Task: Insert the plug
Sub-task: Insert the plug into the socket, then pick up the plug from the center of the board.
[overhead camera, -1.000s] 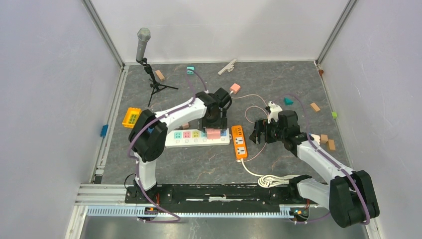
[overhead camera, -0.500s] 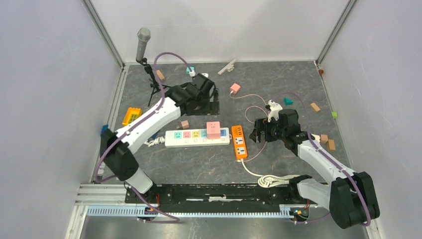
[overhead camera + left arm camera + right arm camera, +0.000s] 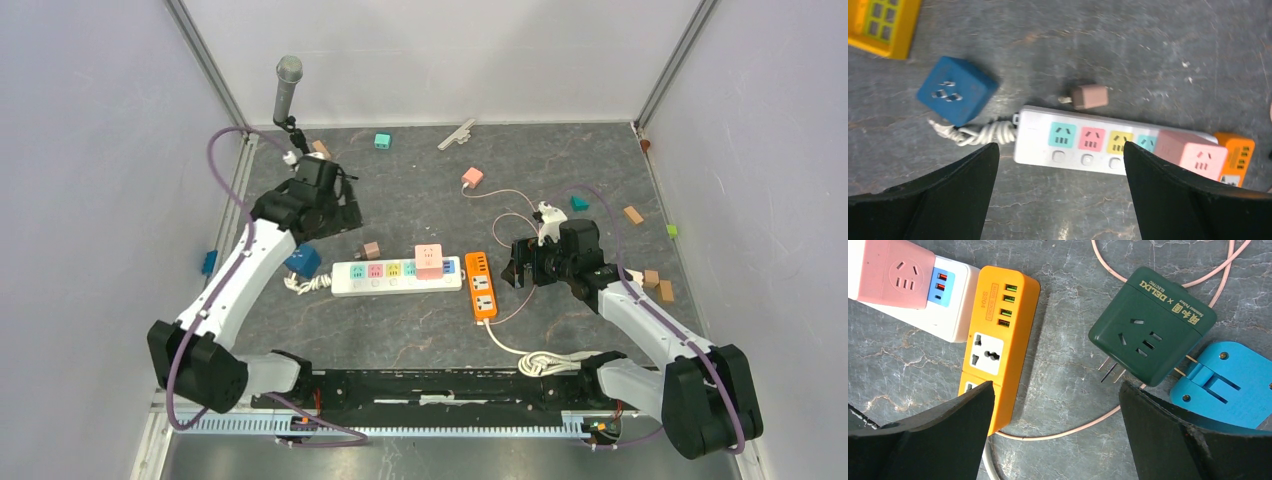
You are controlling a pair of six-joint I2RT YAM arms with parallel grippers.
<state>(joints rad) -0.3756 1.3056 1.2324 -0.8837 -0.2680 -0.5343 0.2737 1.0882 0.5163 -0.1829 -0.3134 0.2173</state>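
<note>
A white power strip [image 3: 397, 277] [image 3: 1098, 145] lies mid-table with coloured sockets. A pink cube plug [image 3: 429, 260] [image 3: 1190, 152] [image 3: 895, 272] sits on its right end. My left gripper [image 3: 335, 215] [image 3: 1060, 147] hangs open and empty, above and left of the strip. An orange power strip [image 3: 482, 285] [image 3: 998, 340] lies just right of the white one. My right gripper [image 3: 520, 268] [image 3: 1057, 387] is open and empty, between the orange strip and a dark green plug [image 3: 1150, 325] lying prongs out on the table.
A blue cube [image 3: 302, 262] [image 3: 957, 90] and a small brown plug [image 3: 371, 250] [image 3: 1089, 96] lie by the white strip's left end. A blue adapter [image 3: 1228, 385] lies beside the green plug. A microphone stand [image 3: 288, 90], pink corded plug [image 3: 473, 177] and coiled cable [image 3: 545, 362] are around.
My left gripper has opened a little wider, moved away from the pink cube plug on the white strip, and swung back and to the left. The right arm has not moved.
</note>
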